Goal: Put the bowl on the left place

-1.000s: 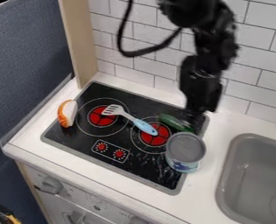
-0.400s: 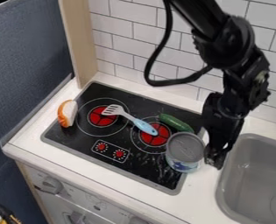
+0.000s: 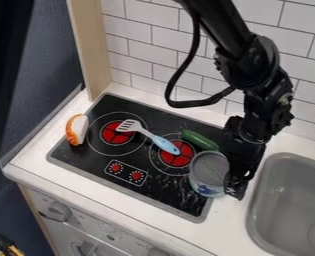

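The black gripper (image 3: 236,186) hangs at the right side of the round bowl, close against its wall. That bowl (image 3: 208,170) is a deep, pot-like container, grey on top with blue and white sides, upright on the right front part of the stove. At the left of the stove is the left burner (image 3: 110,135), red inside a thin white ring, partly under the head of a spatula.
The spatula (image 3: 146,134), with a light blue handle, lies across both burners. A green cucumber (image 3: 200,140) lies behind the bowl. An orange-and-white toy (image 3: 77,130) is at the stove's left edge. The grey sink (image 3: 290,200) is to the right.
From behind the cucumber's right end, the gripper has come forward to the bowl's right side, then shifted slightly left against it. A dark shape has appeared at the left edge. The bowl has hardly moved.
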